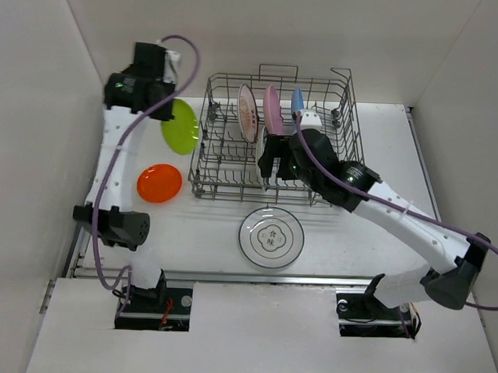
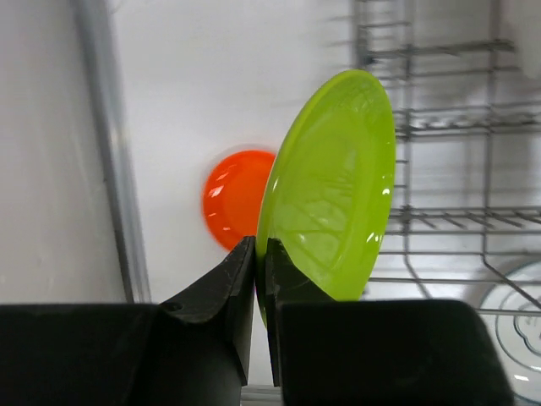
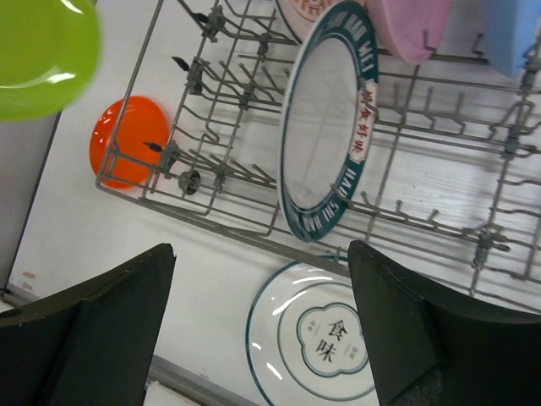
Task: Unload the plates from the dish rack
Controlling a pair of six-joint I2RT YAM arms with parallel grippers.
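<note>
Top view: a white table (image 1: 206, 234) is enclosed by plain white walls (image 1: 40, 81). The dish rack (image 1: 275, 138) sits upper centre. The orange plate (image 1: 159, 183) lies flat at left. A teal-rimmed plate (image 1: 271, 236) lies flat below the rack.

Left wrist view: the left gripper (image 2: 260, 245) is clamped on the rim of the lime green plate (image 2: 334, 186), above the table.

Right wrist view: the right gripper (image 3: 258, 254) has its jaws apart and empty, near an upright patterned plate (image 3: 325, 127) in the rack.

A white worktop (image 1: 198, 234) sits boxed in by plain white walls (image 1: 279, 32) at the back and both sides, under even light, a metal strip (image 1: 221, 276) running along its near edge.
</note>
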